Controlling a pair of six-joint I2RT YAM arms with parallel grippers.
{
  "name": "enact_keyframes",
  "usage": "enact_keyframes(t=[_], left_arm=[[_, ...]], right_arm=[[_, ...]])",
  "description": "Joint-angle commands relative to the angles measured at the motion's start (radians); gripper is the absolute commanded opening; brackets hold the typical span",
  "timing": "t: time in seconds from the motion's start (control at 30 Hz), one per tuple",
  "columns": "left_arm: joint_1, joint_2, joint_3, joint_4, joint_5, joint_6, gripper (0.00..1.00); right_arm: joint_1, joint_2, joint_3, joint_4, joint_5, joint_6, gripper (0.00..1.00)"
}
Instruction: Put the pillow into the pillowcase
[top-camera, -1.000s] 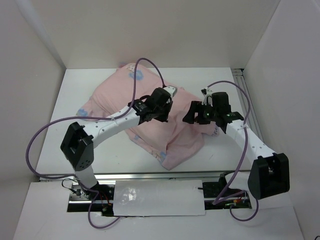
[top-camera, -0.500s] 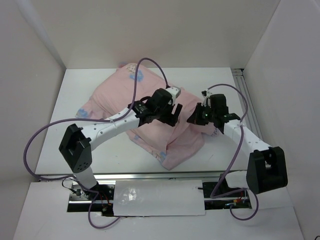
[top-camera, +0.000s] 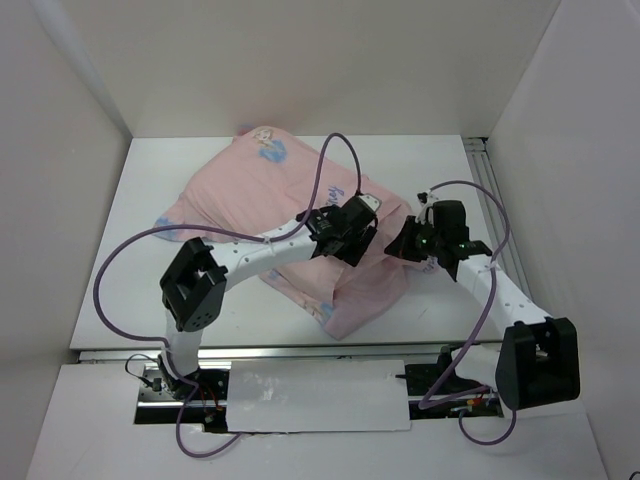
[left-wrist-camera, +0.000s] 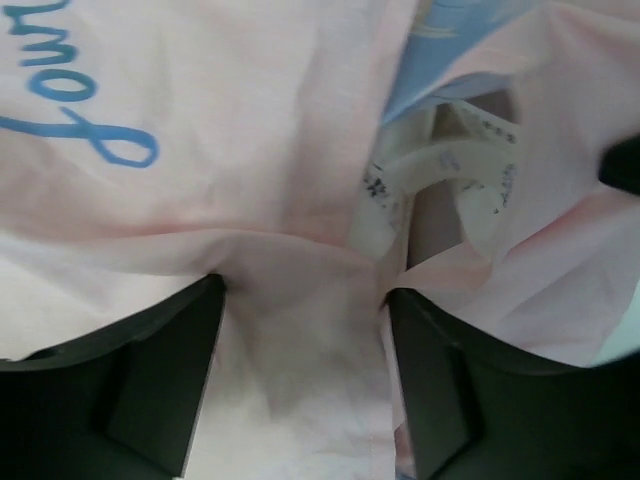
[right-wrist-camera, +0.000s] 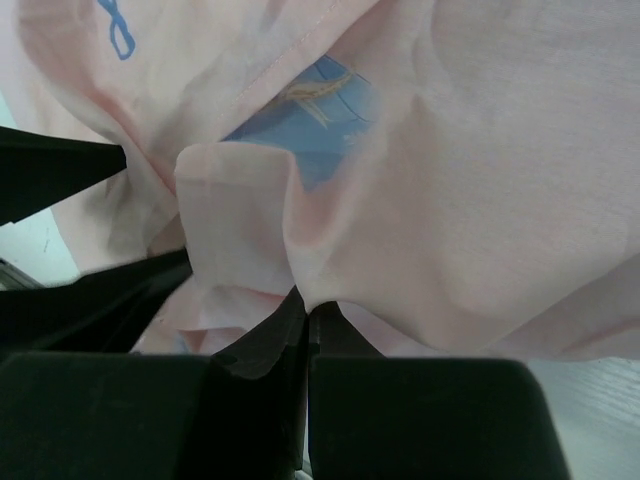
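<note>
A thin, pale pink pillowcase (top-camera: 260, 210) lies puffed and wrinkled in the middle of the white table (top-camera: 150, 260), its far corner folded over to show a small printed figure, with looping blue lettering (left-wrist-camera: 75, 100) on the soft cloth. At its right side the left gripper (left-wrist-camera: 300, 300) rests with its dark fingers spread apart and a ridge of fabric bunched between them, just beside a gap where a whitish printed label strip (left-wrist-camera: 450, 165) curls. Close to the right, the right gripper (right-wrist-camera: 306, 308) has its fingers pressed together on a folded pink hem, beside a patch of the blue printed side (right-wrist-camera: 300, 115).
</note>
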Motion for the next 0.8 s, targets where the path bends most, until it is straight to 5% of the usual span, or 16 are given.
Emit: enact_keyframes(t=[0.0,0.1,0.23,0.37,0.4,0.6,0.77], left_arm=[[0.006,0.01,0.055,-0.035,-0.119,-0.046,0.76],[0.016,0.01,0.064,-0.044,-0.119,-0.059,0.7],[0.025,0.001,0.064,-0.044,-0.119,-0.071,0.46],[0.026,-0.01,0.073,-0.044,-0.122,-0.082,0.15],[0.026,-0.02,0.082,-0.044,-0.131,-0.082,0.0],[0.026,-0.097,0.104,-0.026,-0.142,-0.102,0.0],[0.026,-0.216,0.092,0.069,0.017,-0.023,0.0]], right_arm=[[-0.022,-0.057,0.0,-0.01,-0.012,-0.014,0.0],[-0.032,-0.066,-0.009,-0.01,-0.025,-0.023,0.0],[-0.032,-0.066,-0.009,-0.01,-0.035,-0.023,0.0],[-0.041,-0.066,-0.009,-0.01,-0.056,-0.044,0.0],[-0.041,-0.057,-0.009,-0.001,-0.07,-0.044,0.0],[0.043,-0.038,0.037,0.045,-0.16,-0.116,0.0],[0.18,0.032,0.091,0.169,-0.231,-0.176,0.0]])
